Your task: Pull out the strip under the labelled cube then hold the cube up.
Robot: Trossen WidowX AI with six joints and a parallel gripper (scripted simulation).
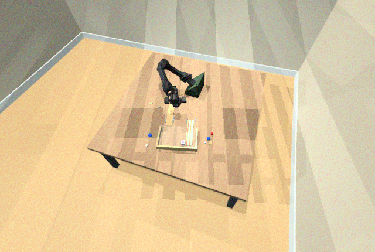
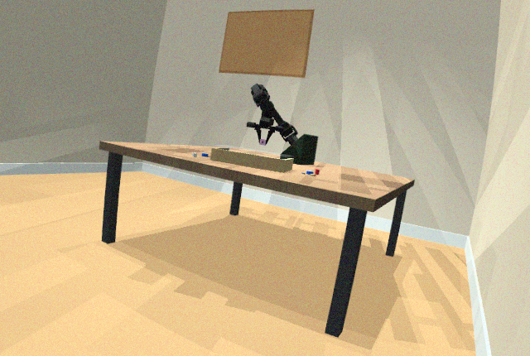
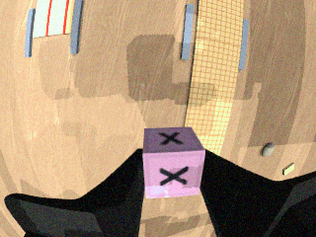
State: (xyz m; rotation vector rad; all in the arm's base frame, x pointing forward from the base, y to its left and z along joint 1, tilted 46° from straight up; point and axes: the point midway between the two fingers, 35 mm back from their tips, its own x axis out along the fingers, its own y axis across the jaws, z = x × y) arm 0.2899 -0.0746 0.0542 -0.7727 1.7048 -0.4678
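A pink cube (image 2: 262, 141) (image 3: 174, 175) with a black X on two visible faces is held high above the table. My gripper (image 2: 262, 141) (image 3: 168, 153) is shut on it, one finger on each side; the top view hides the fingertips. A yellow gridded strip (image 1: 169, 116) (image 3: 216, 64) lies outside the tray, on the robot's side, partly between two blue-grey rails. A second pink cube (image 1: 183, 142) is inside the tray near the wall farthest from the robot, beside a pale striped strip (image 1: 190, 130) (image 3: 42, 21) that runs along the tray's right side.
The low wooden tray (image 1: 177, 147) (image 2: 250, 160) stands mid-table. A blue disc (image 1: 149, 135) lies left of it; another blue disc (image 1: 208, 138) and a red piece (image 1: 211, 133) lie right. A grey piece (image 3: 268, 149) and a small yellow block (image 3: 288, 169) lie beside the gridded strip.
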